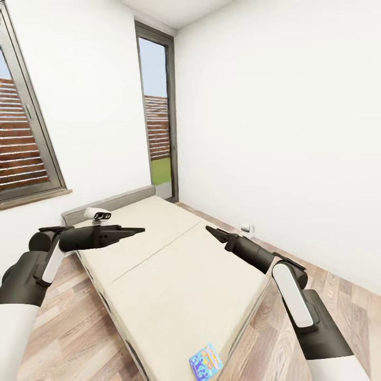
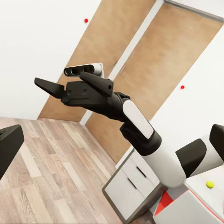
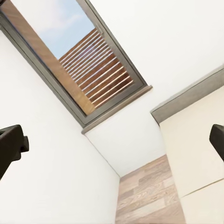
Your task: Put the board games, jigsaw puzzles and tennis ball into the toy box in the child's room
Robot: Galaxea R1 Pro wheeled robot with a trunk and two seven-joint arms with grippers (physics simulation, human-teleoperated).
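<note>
We were standing at the foot of the bed (image 1: 174,275), looking down its beige two-part mattress toward the grey headboard. One board game, the smaller blue one (image 1: 206,362), lay flat near the bed's near edge, close to our right arm's side and untouched. We could not spot a second game on the mattress from here.

Our left gripper (image 1: 135,230) hung over the bed's left half, its fingers looking drawn close together in the head view, though its own wrist camera showed a dark fingertip at each side with a gap between, so we judged it wide open and carrying nothing. Our right gripper (image 2: 58,84) hovered over the right side of the mattress, fingers spread and empty, as the left wrist view made plain.

In that same view, the tennis ball (image 2: 210,184) sat on the pale table (image 2: 212,193) behind our right arm, so it was not yet in the toy box.

By our reckoning, the blue game and the ball at least were left to move. The next job looked like reaching down for the blue game.
</note>
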